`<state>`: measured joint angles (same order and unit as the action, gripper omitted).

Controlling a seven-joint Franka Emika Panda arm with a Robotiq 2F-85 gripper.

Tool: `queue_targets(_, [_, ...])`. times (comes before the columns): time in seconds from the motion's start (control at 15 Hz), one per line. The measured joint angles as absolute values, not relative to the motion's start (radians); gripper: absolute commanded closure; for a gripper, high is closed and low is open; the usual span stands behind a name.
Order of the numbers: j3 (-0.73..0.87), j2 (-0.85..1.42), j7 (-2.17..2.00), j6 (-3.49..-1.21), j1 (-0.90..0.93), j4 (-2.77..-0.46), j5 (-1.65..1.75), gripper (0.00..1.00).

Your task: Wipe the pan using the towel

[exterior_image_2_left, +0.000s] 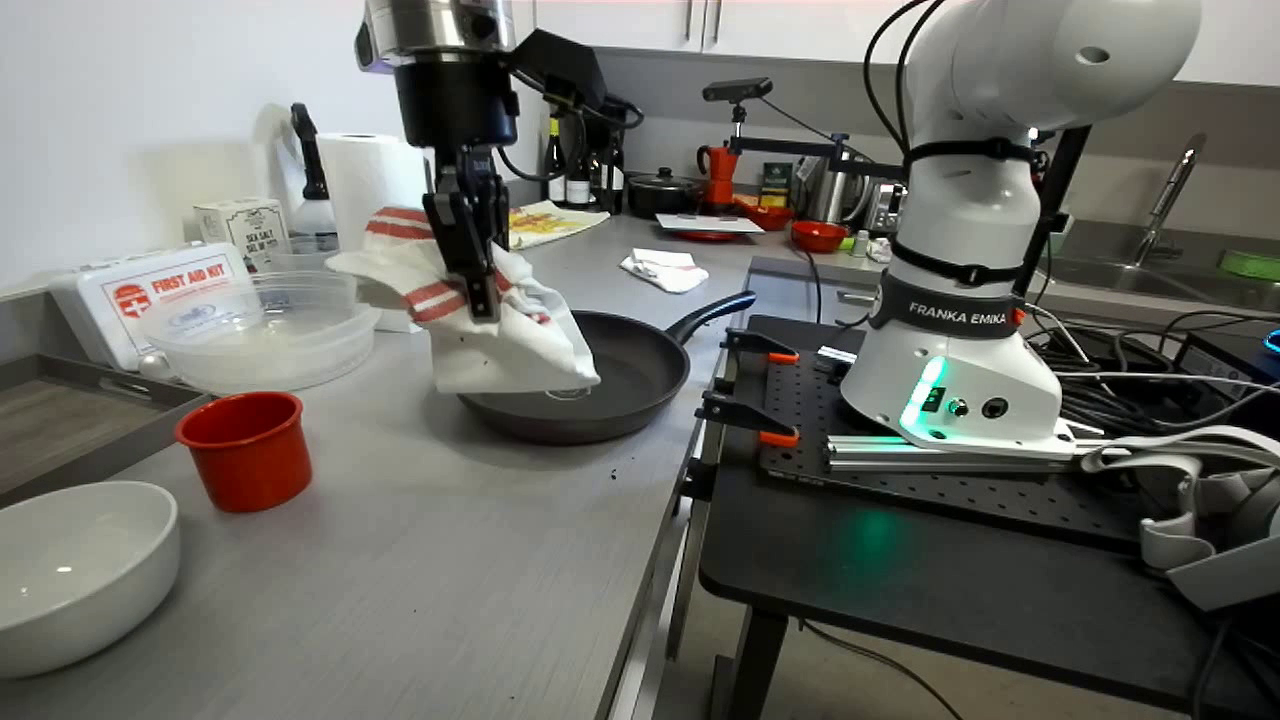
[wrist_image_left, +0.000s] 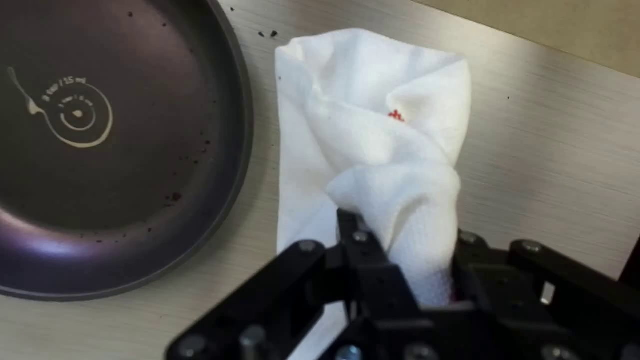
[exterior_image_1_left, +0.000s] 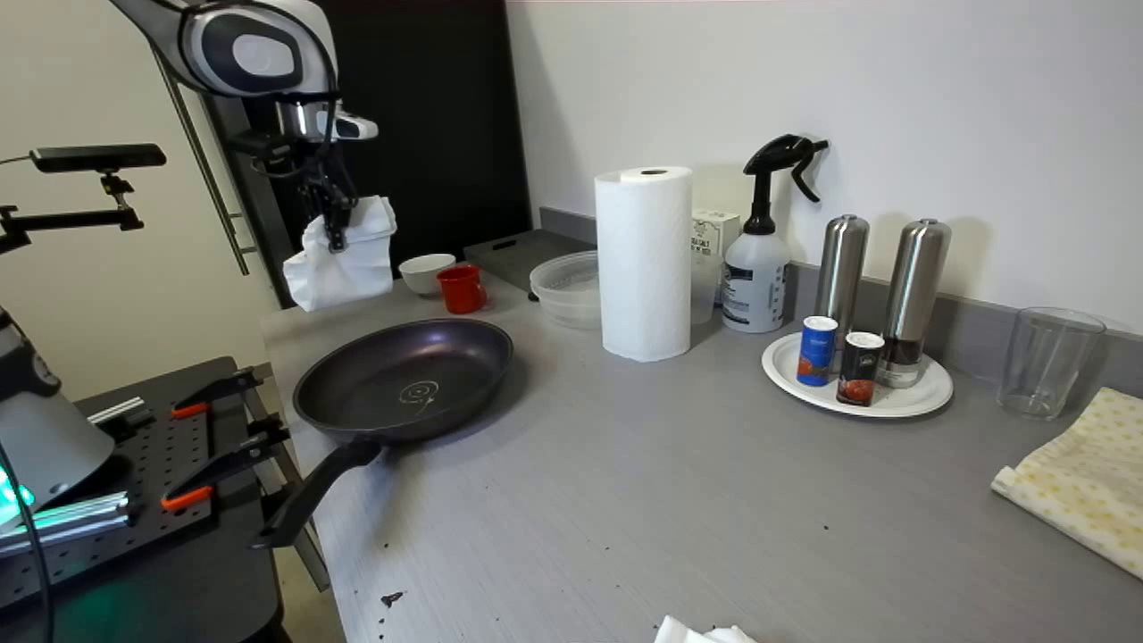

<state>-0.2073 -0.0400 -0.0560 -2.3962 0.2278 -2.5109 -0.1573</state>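
The dark pan (exterior_image_1_left: 357,393) rests on the grey counter, its handle past the counter edge. It shows in both exterior views (exterior_image_2_left: 640,375), and dark crumbs lie in it in the wrist view (wrist_image_left: 150,125). My gripper (exterior_image_1_left: 336,234) is shut on the white towel (exterior_image_1_left: 344,272), which has red stripes in an exterior view (exterior_image_2_left: 510,350). The bunched towel (wrist_image_left: 370,115) hangs from the fingers, above the counter and beside the pan's rim, not over its middle. In the wrist view the gripper (wrist_image_left: 407,227) has cloth between its fingers, and the right fingertip is partly hidden.
A red cup (exterior_image_1_left: 462,288) and white bowl (exterior_image_2_left: 85,575) stand near the towel. A plastic container (exterior_image_2_left: 265,335), paper towel roll (exterior_image_1_left: 645,268) and spray bottle (exterior_image_1_left: 755,281) line the wall. Another folded white cloth (exterior_image_2_left: 665,270) lies beyond the pan handle. Crumbs dot the counter.
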Motion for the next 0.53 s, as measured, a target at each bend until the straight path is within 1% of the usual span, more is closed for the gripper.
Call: queue_targets(0.53, [-0.087, -0.091, 0.149, -2.325, 0.126, -2.511, -0.208, 0.94])
